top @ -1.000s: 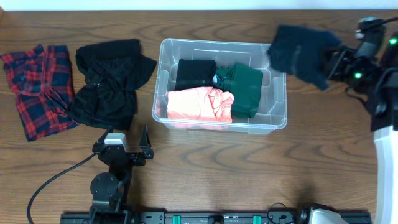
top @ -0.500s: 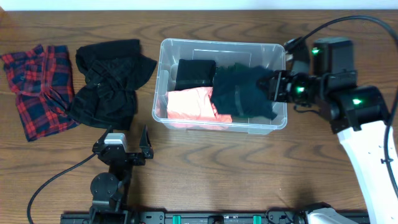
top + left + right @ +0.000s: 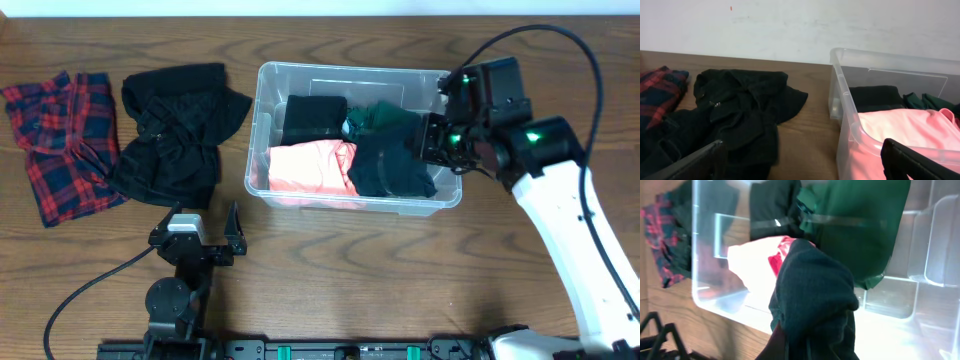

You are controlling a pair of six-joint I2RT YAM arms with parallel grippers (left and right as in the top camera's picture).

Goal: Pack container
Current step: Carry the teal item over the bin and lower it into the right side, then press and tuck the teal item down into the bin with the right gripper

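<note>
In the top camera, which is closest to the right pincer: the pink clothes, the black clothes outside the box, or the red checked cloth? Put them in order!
From the right pincer, gripping a dark garment:
1. Pink clothes, inside the container, left half.
2. Black clothes, just left of the container.
3. Red checked cloth, far left.

Left arm (image 3: 172, 298) folded low, wrist level, left gripper (image 3: 205, 213) pointing forward with jaws spread wide and empty; right arm (image 3: 565, 215) stretched in from the right side, wrist turned inward, right gripper (image 3: 428, 140) clamped tight on a dark garment (image 3: 390, 170).
</note>
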